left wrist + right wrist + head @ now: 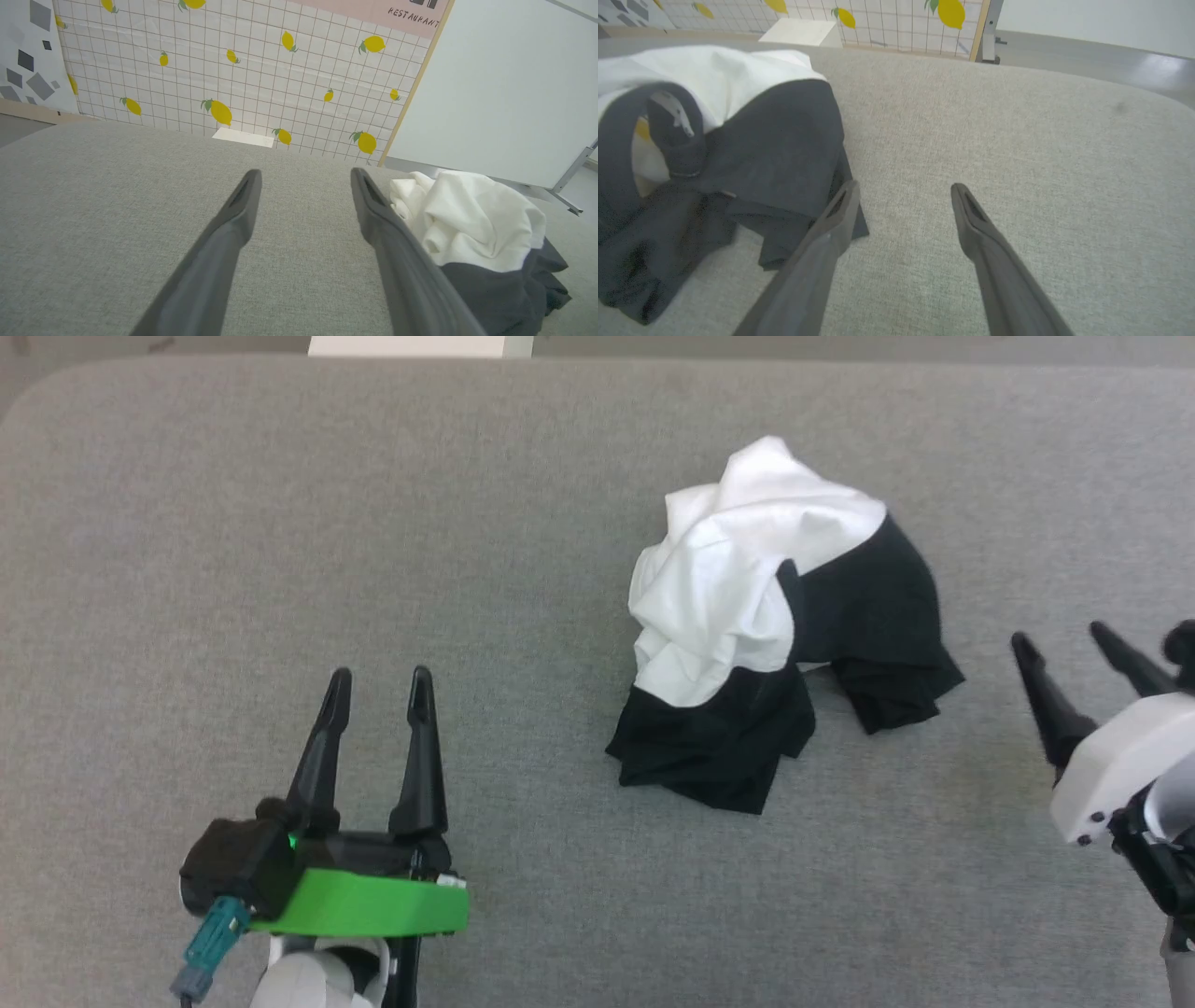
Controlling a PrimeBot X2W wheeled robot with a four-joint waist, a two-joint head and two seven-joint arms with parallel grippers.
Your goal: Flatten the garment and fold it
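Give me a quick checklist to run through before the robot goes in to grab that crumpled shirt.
1. Open, empty left gripper: ok.
2. Open, empty right gripper: ok.
3. Flat garment: not ok, it is bunched in a heap.
4. Whole garment lying on the grey surface: ok.
5. Sleeves and hem located: cannot tell, the folds hide them.

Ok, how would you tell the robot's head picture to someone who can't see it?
A crumpled white-and-black cloth shirt lies heaped on a grey fabric surface, right of centre. The dark-fingered left gripper at lower left and the right gripper at the right edge flank it, both open and touching nothing.
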